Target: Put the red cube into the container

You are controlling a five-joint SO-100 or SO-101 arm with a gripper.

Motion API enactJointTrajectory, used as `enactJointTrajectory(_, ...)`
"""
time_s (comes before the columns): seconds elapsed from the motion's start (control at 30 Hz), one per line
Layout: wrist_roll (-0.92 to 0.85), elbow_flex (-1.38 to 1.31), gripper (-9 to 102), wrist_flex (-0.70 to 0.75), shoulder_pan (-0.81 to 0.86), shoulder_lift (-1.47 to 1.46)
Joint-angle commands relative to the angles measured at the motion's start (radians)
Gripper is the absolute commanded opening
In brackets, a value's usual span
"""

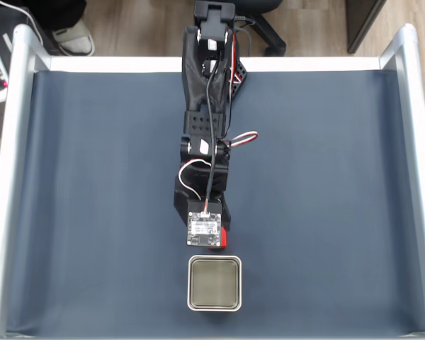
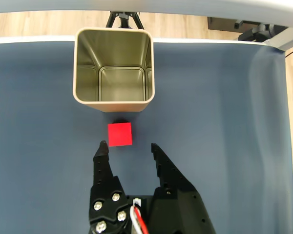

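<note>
a: where does the red cube point(image 2: 119, 134) sit?

b: flat on the dark blue mat point(image 1: 326, 184), just short of the container point(image 2: 114, 104); apart from its near wall, not touching; in the fixed view a sliver of red point(image 1: 224, 237) shows beside the wrist camera board point(image 1: 204, 228), just above the tin point(image 1: 235, 306).

a: and the gripper point(image 2: 128, 146)?

b: jaws spread wide, wider than the cube; nothing held; in the wrist view the tips stand just behind the cube, the left fingertip point(image 2: 102, 147) nearest its lower corner; no contact that i can see.

a: the container itself?

b: upright, open, nothing inside; dull grey-green floor visible.

a: the arm point(image 1: 209, 106)?

b: stretched down the middle of the mat from the far rail point(image 1: 113, 64).
</note>
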Motion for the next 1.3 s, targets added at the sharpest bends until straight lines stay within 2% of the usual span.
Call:
enactJointTrajectory(0.0,0.009,-0.005,31,-0.041,0.002,-0.014)
enactJointTrajectory(0.37,0.017,0.002,30,-0.156,-0.037,-0.123)
enactJointTrajectory(1.27,0.075,-0.055,25,-0.337,-0.074,-0.258)
